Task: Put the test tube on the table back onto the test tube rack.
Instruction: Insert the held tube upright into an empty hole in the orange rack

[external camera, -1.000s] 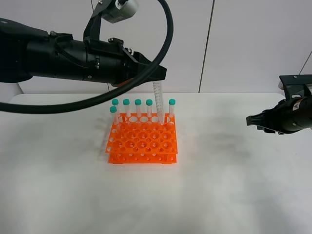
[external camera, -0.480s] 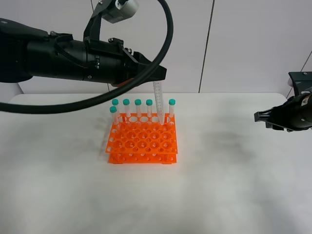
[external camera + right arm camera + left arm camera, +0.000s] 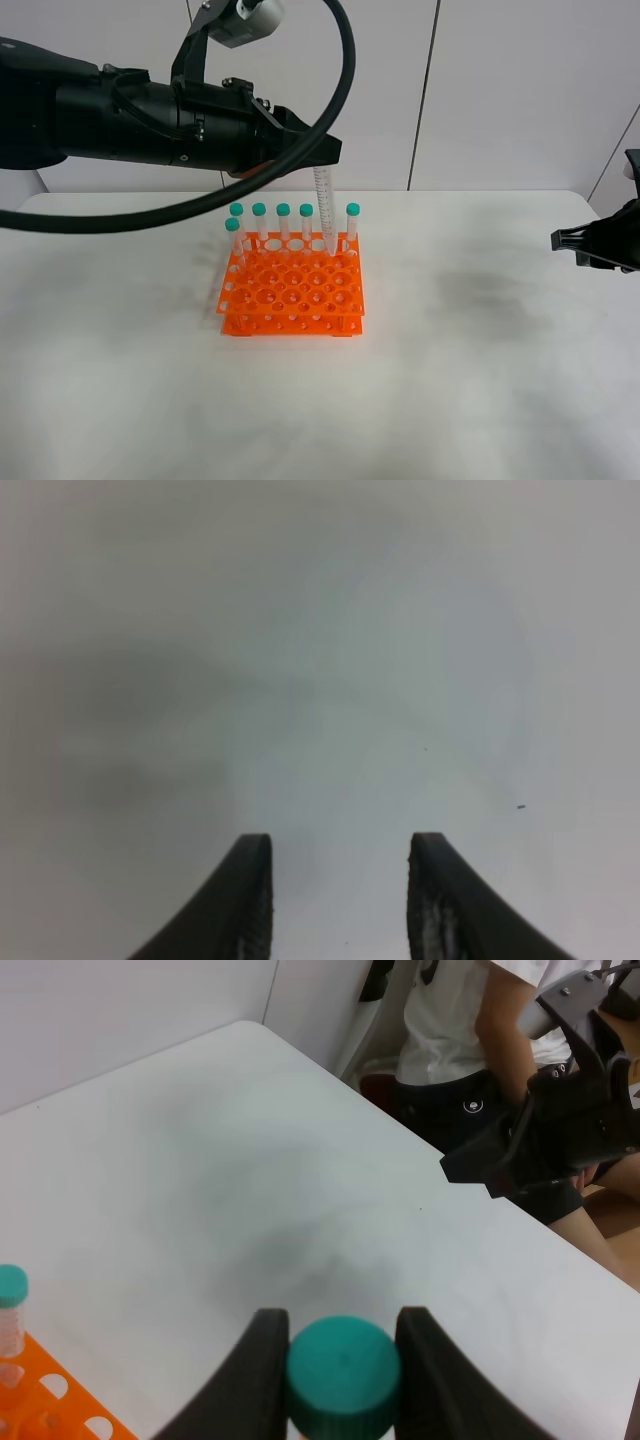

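Your right gripper (image 3: 562, 240) has pulled back since a second ago: it sat well inside the right side of the frame then, and now only its tip shows at the right edge, while the left arm, the tube and the rack have not shifted. Nearest the camera is the white table (image 3: 450, 390). On it, left of centre, sits the orange test tube rack (image 3: 295, 292), with six other capped tubes (image 3: 283, 222) standing along its far side and left corner. The test tube (image 3: 323, 205) stands upright above the back row, between two of those tubes. Its tapered tip is down at the rack's top tier, but you cannot tell whether it has entered a hole. Your left gripper (image 3: 325, 155) is clamped on its upper end, and in the left wrist view the two fingers (image 3: 262, 1360) press either side of the teal cap (image 3: 343, 1375). The right gripper's jaws are spread apart over the bare tabletop in the right wrist view, touching nothing.
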